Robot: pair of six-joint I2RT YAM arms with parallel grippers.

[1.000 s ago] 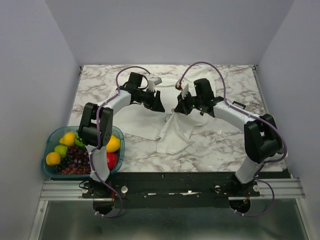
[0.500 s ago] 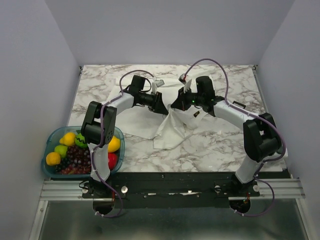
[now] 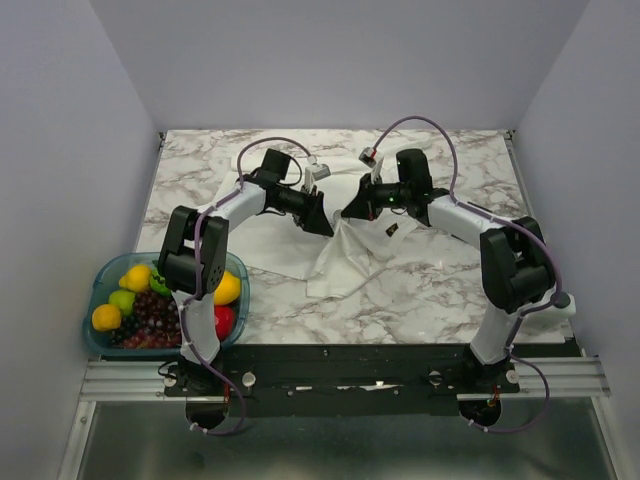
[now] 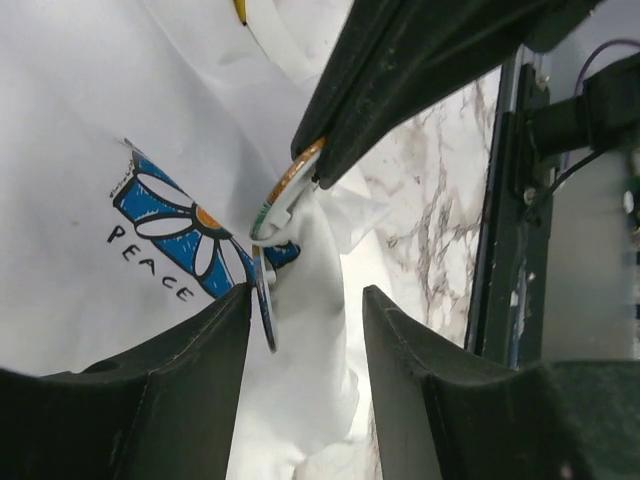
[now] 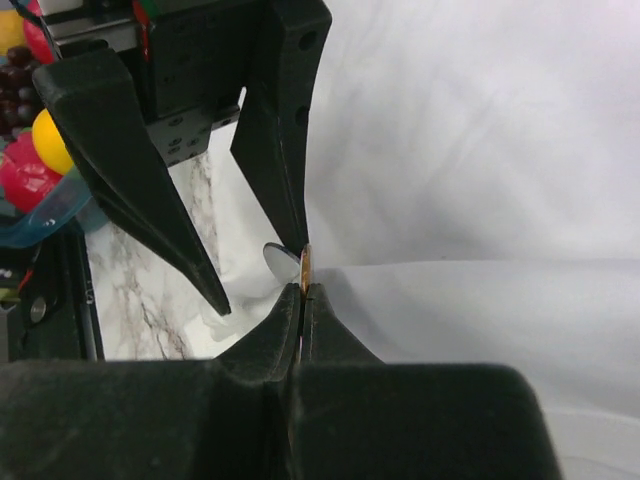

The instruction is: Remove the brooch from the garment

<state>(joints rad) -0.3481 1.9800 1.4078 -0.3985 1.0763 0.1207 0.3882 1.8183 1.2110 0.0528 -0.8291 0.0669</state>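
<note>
A blue-and-white flower with an orange-yellow centre and the word PEACE under it is printed on the white garment [image 4: 90, 100]. The brooch sits at a peak where the cloth rises off the marble table [image 3: 440, 290] between the 2 arms. Left gripper [image 4: 305, 300] is open. Its 2 fingers stand apart on either side of the brooch's near rim, which is just beside 1 finger with a clear gap to the other. Right gripper [image 5: 302, 290] is clamped tight from the opposite side on the brooch, a thin orange-rimmed disc [image 5: 304, 262] seen edge-on — cloth bunches right under it. A small grey disc [image 5: 279, 258] shows just beside that one; what it is cannot be told.
</note>
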